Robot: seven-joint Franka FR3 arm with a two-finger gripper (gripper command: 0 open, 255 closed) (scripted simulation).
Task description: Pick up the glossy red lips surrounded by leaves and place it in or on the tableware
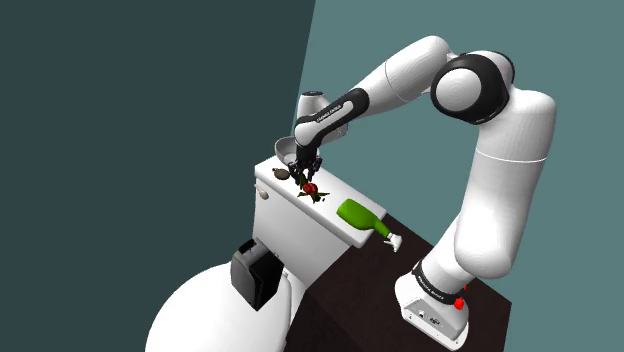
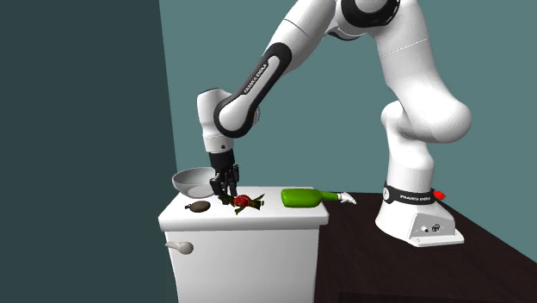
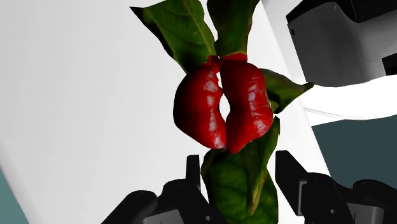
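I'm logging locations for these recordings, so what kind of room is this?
Most likely a bathroom: the work surface is a white toilet tank with a flush lever, and a rounded toilet lid lies in front of it.

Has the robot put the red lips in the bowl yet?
Not yet. Done: the black tool is lined up right over the glossy red lips with green leaves, which lie on the white toilet tank lid. In hand: the fingers stand apart on either side of a leaf, so nothing looks gripped. Left: close, lift, and carry the lips to the empty grey bowl nearby.
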